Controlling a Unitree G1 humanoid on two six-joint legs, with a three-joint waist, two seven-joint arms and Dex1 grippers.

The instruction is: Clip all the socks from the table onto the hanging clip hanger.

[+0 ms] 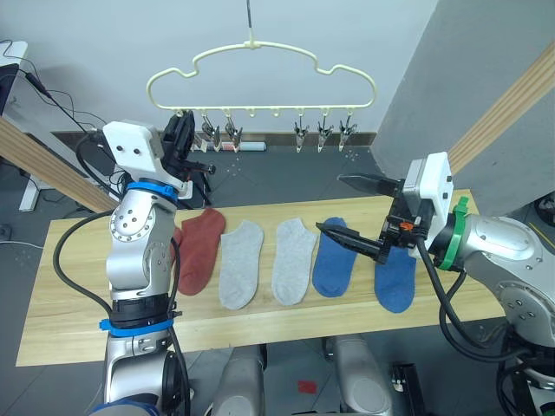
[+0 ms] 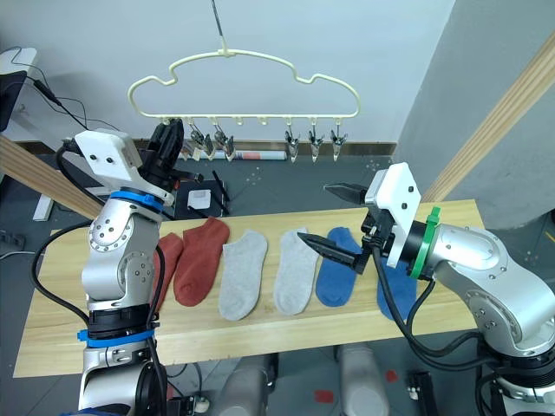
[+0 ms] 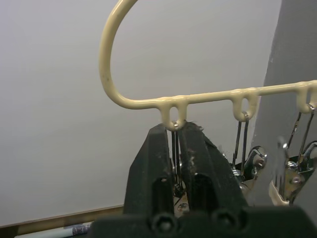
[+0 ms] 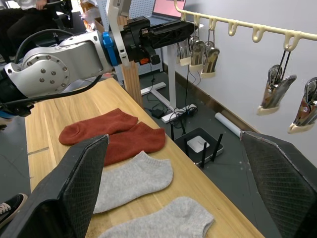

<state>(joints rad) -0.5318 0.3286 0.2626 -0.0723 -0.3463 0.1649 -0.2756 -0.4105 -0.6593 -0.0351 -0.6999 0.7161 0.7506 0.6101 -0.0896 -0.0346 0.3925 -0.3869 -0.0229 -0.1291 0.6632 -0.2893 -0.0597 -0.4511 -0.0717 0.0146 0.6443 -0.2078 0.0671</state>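
The pale-yellow clip hanger (image 1: pixel 260 107) hangs behind the table (image 1: pixel 69 286), with grey clips (image 1: pixel 299 134) along its lower bar. My left gripper (image 3: pixel 176 148) is raised to the hanger's left end and is shut on the leftmost clip (image 3: pixel 174 141). Six socks lie in a row on the table: a rust-red sock (image 1: pixel 201 247), another red one (image 2: pixel 167 256) partly behind my left arm, two grey socks (image 1: pixel 241 264) (image 1: pixel 295 258) and two blue socks (image 1: pixel 331 260) (image 1: pixel 396 279). My right gripper (image 1: pixel 331 204) hovers open and empty well above the table.
Thick wooden rails slant down at the left (image 1: pixel 43 165) and right (image 1: pixel 512 104). On the floor behind the table are a router (image 2: pixel 199 198) and cables. A person's shoe (image 4: pixel 10 204) is near the table's end.
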